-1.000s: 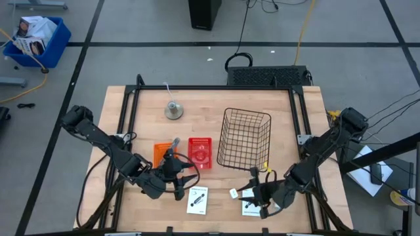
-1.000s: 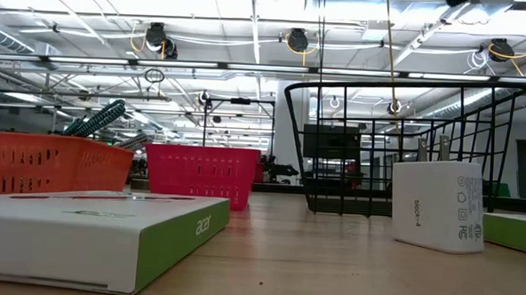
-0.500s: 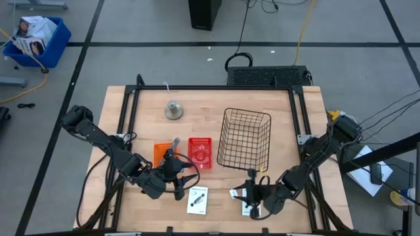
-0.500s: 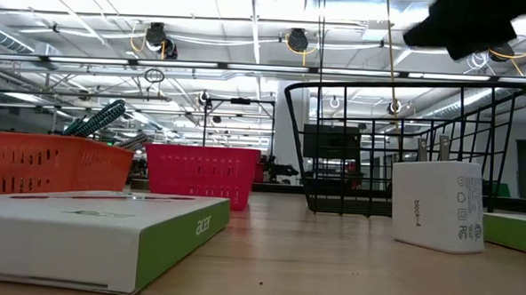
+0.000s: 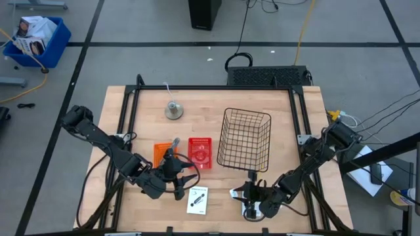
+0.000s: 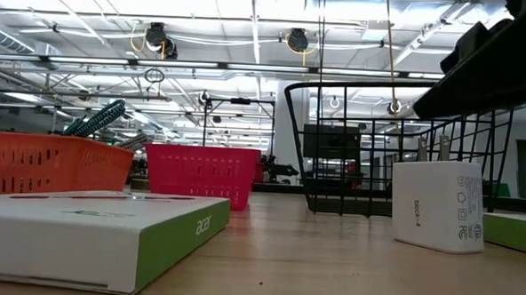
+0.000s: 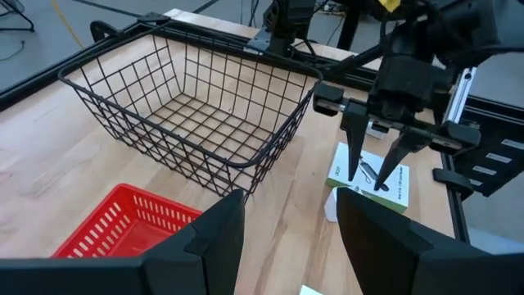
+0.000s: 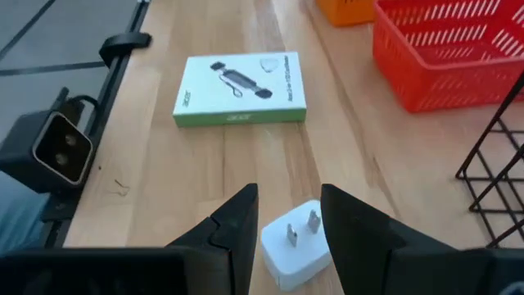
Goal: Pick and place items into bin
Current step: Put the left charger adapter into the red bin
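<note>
Glossy white plug block (image 8: 296,244) between open right fingers (image 8: 246,225); slatted wood table (image 8: 360,147).

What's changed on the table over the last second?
The right claw came down toward the table and now hangs open over the white plug block, which is not gripped. The left claw, wire basket and white boxes stayed put.

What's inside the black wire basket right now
Nothing shows inside the black wire basket: in the high and left wrist views only bare wood appears through its mesh floor. No part of its inside is covered.
</note>
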`<state>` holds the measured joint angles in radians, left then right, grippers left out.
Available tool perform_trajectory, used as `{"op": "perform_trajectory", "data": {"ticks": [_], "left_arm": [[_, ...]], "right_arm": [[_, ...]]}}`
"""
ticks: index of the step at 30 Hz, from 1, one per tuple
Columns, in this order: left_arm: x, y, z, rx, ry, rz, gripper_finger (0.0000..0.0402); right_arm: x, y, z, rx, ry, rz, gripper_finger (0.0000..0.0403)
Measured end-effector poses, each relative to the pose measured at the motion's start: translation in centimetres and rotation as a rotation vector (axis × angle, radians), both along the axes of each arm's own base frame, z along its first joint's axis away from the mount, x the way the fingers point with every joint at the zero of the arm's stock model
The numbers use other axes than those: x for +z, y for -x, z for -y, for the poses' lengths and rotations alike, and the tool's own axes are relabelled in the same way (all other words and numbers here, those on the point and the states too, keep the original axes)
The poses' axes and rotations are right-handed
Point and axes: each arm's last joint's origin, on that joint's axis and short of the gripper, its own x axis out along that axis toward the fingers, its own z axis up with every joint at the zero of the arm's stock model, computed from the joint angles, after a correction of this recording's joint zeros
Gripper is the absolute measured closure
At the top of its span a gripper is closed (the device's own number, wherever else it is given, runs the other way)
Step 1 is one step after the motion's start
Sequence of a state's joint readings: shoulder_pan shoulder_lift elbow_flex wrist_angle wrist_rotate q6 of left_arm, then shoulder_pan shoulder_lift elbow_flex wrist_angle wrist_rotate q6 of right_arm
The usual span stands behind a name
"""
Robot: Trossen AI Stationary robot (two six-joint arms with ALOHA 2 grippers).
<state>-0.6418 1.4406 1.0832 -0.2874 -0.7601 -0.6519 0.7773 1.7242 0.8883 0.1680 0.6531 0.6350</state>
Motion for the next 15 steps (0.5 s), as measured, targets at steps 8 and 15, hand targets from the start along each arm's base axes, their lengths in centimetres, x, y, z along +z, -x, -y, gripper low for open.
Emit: {"op": "perform_trajectory", "data": {"ticks": [8,15], "left_arm": [[0.0,0.0,0.0,0.000,0.000,0.000,0.0204],[0.0,0.0,0.0,0.000,0.001,0.000,0.0204]], "right_arm": [[-1.6,-0.1,-0.2,-0.018,-0.016,-0.042,0.0275],[-2.3,-0.2,-0.3,-0.032,-0.036,-0.054,0.0275]]}}
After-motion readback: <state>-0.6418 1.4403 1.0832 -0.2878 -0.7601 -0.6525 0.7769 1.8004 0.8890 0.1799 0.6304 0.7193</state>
